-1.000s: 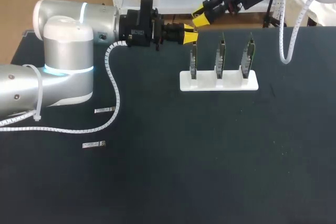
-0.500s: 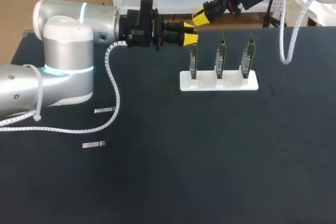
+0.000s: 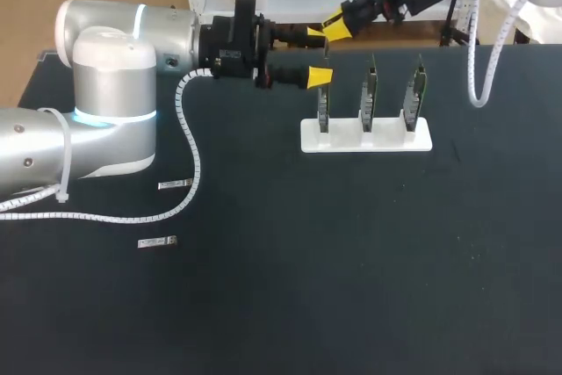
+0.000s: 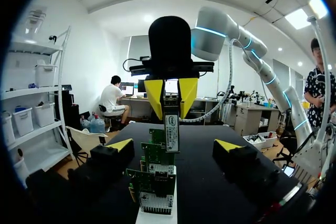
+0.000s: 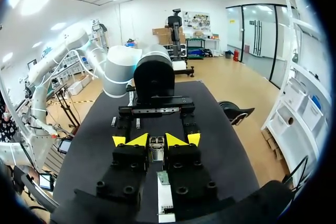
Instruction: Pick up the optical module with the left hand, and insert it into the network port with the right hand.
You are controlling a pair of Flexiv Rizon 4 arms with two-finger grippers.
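Right pincer [image 4: 171, 95] clamped on optical module [image 4: 171, 129], which hangs between left pincer's [image 3: 316, 54] spread-apart fingers at 11 o'clock of card rack [image 3: 366, 138] on counter [image 3: 351, 261], apparently handed over for network port [image 4: 156, 201] insertion.

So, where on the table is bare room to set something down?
The stretch of table in front of the white holder is bare, from the two small metal parts across to the right edge. It is crowded around the holder's leftmost card, where the left end effector and right end effector sit close together.
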